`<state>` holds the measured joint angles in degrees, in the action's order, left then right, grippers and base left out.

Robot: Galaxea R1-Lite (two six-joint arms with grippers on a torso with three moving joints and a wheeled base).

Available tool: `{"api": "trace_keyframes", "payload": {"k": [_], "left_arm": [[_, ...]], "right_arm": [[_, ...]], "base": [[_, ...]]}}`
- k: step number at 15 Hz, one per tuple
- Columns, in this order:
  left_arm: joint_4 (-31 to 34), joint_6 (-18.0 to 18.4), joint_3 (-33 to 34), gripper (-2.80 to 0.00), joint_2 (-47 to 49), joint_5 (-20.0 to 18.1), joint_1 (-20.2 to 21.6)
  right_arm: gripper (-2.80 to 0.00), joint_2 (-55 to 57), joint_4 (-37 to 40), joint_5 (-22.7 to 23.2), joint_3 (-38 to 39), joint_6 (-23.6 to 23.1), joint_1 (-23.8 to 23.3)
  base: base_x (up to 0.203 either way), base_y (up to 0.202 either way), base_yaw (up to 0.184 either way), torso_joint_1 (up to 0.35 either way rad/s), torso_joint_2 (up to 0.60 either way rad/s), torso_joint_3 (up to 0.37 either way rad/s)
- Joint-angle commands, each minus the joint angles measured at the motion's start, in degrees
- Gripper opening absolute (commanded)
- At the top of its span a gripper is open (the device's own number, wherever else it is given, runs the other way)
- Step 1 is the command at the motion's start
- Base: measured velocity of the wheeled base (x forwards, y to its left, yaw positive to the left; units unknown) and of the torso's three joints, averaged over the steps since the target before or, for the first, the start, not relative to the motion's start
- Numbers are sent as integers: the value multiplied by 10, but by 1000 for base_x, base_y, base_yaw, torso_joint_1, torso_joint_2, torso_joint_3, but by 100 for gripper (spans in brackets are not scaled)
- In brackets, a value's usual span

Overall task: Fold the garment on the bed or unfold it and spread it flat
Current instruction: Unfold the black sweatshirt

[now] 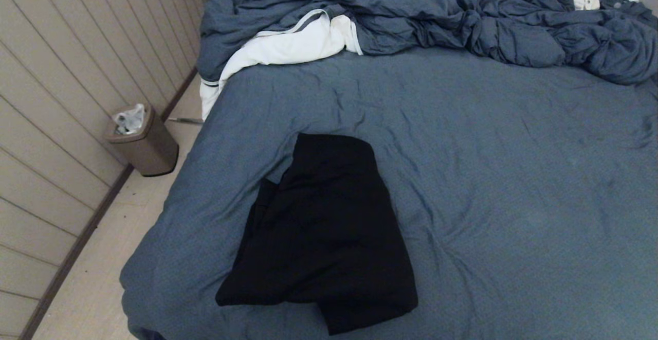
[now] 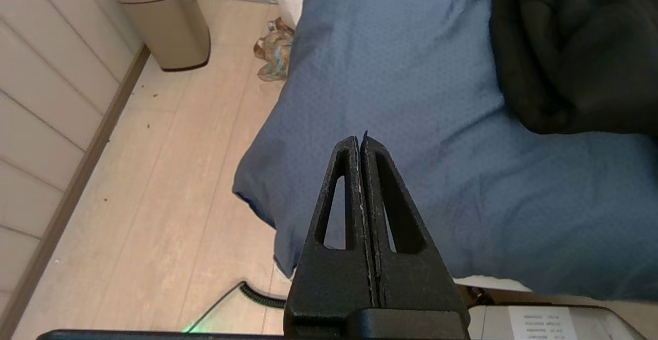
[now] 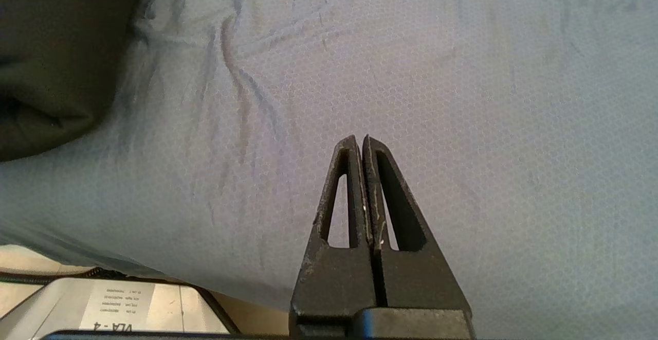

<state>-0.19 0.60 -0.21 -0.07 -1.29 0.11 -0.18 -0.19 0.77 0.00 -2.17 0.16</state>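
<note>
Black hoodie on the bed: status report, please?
Left gripper shut, empty, by bed corner. Right gripper shut, above sheet. Black hoodie folded on blue-grey bed. Nothing blocking.

garment [image 3: 51, 57] fully in view, comforter [image 1: 462, 16] cropped

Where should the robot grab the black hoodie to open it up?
Probably the loose flap at the near edge of the folded hoodie, where a layer pokes out toward the robot. Coming from the near side looks easiest, since both shut grippers, left gripper and right gripper, are out over the bed edge there.
</note>
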Motion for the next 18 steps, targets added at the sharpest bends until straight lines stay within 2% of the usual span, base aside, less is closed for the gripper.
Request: {"api": "trace_keyframes", "payload": {"k": [1,4,18], "left_arm": [[3,-5,2,-280,1,3,0],[0,-40,2,-280,1,16,0],[0,-43,2,-280,1,16,0]], "right_arm": [[-280,2,0,0,0,0,0],[-280,2,0,0,0,0,0],[-280,2,0,0,0,0,0]], "base": [[0,0,0,0,0,0],[0,0,0,0,0,0],[0,0,0,0,0,0]]}}
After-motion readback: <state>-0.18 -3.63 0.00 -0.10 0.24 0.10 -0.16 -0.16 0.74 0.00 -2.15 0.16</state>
